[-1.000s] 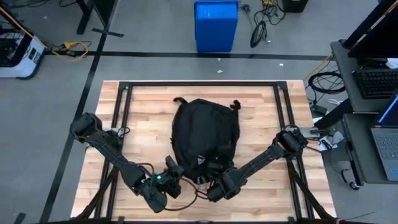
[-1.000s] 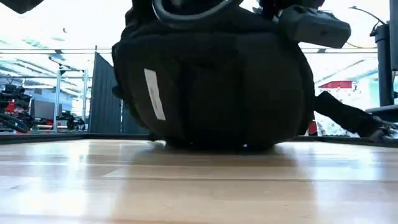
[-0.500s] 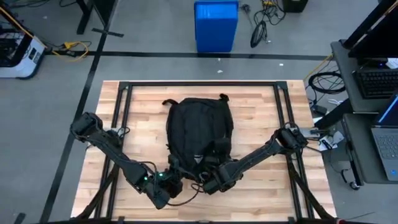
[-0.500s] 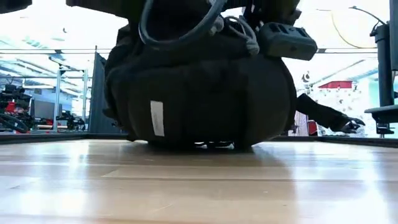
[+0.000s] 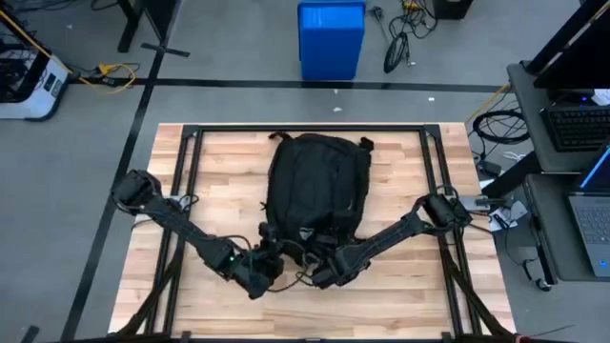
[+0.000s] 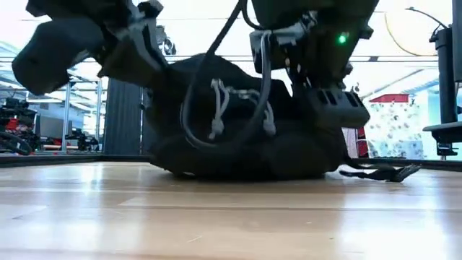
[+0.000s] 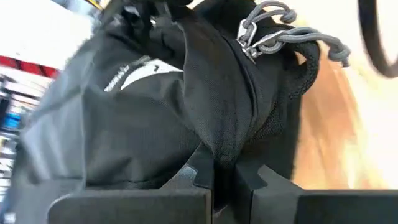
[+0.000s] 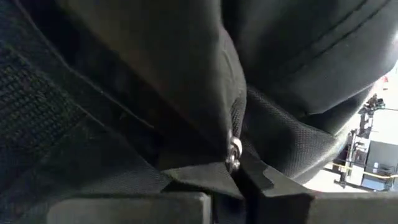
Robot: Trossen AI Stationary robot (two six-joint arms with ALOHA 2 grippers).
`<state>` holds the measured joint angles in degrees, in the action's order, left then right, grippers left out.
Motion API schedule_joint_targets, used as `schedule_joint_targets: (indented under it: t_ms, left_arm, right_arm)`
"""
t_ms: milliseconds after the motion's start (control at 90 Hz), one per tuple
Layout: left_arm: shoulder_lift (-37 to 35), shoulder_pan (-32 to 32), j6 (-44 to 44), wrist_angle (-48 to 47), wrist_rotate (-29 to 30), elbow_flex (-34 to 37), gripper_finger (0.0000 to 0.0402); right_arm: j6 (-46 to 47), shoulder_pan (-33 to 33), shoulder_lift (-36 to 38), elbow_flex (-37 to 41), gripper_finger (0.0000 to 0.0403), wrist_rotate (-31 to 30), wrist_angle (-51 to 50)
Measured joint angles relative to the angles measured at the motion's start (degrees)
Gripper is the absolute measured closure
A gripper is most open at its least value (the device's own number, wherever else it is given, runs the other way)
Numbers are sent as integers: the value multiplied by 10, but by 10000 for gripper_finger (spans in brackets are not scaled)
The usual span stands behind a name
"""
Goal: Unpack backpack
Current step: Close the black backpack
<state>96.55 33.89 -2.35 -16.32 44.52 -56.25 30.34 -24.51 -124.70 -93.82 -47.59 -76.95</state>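
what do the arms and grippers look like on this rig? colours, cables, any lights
Both arms are dark, near-black, jointed links with rounded elbow housings. The left gripper and right gripper have flat, angular black fingers. Black cables loop loosely off the wrists, beside grey braided cord; a green light glows on one wrist in the low view, another near the left wrist from above.

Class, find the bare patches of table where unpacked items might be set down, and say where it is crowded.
Bare wood lies left and right of the backpack, inside the black frame. Its near end is crowded: left gripper and right gripper pinch fabric there.
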Motion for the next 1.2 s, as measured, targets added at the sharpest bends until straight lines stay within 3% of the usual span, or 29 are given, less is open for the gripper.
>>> schedule_joint_targets:
  t_ms: [489, 767, 967, 1200]
  left_arm:
    - [0, -8, 5, 66, -13, 15, 356]
    - [0, 1, -11, 66, -9, 14, 354]
    - [-22, 19, -13, 20, -5, -21, 354]
    - [-72, 44, -10, -59, -2, -64, 353]
  right_arm:
    - [-27, 18, 0, 20, 389, -19, 31]
    - [-6, 6, 0, 20, 344, -21, 4]
    - [39, -27, 28, 19, 315, -19, -41]
    - [51, -76, 83, 19, 309, -18, -46]
